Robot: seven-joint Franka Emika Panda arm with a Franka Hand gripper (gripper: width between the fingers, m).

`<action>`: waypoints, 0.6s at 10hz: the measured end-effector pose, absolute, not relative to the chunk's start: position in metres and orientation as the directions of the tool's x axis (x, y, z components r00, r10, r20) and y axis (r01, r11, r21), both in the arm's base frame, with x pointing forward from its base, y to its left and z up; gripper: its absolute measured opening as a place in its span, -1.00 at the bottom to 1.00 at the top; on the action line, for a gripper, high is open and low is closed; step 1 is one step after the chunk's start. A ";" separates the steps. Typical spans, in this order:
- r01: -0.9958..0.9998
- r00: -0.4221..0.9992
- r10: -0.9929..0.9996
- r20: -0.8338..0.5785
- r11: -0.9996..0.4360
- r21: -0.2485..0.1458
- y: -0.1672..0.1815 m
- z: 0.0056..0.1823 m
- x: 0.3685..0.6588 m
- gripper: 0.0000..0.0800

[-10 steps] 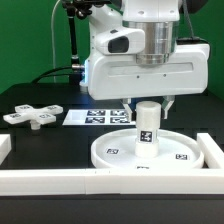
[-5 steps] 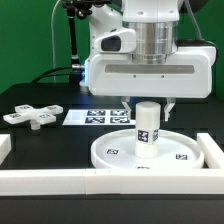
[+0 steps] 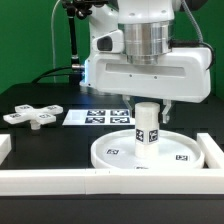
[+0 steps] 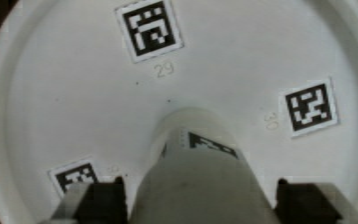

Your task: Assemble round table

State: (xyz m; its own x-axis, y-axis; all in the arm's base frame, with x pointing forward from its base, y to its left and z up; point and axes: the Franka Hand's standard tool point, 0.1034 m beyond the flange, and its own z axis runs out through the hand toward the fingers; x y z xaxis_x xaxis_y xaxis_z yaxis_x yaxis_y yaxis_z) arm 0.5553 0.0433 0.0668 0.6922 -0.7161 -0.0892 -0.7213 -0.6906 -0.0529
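Observation:
The large round disc [image 3: 110, 152] lies flat on the black table with its rim up. The short cylindrical leg [image 3: 146, 125] stands upright at the disc's middle, a tag on its side. My gripper [image 3: 147, 110] comes straight down over the leg and is shut on its upper part, one finger on each side. In the wrist view the leg [image 4: 202, 175] runs away from me between the dark fingers [image 4: 101, 200] down to the tagged disc [image 4: 87, 100]. The cross-shaped base [image 3: 32, 116] lies apart at the exterior view's left.
The marker board [image 3: 95, 117] lies flat behind the disc. A long white rail [image 3: 60, 180] runs along the front, and another rail [image 3: 213, 150] stands at the exterior view's right, close to the disc's rim.
My hand has turned a good way about the upright leg. The leg stays at the disc's middle, and the grip has not changed.

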 end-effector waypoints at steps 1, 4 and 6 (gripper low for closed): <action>-0.776 0.630 -0.770 -0.100 -0.628 -0.054 0.044 0.067 0.555 0.02; -0.852 0.524 -0.846 -0.098 -0.523 -0.032 0.047 0.067 0.555 0.02; -0.896 0.444 -0.890 -0.107 -0.443 -0.028 0.047 0.067 0.555 0.02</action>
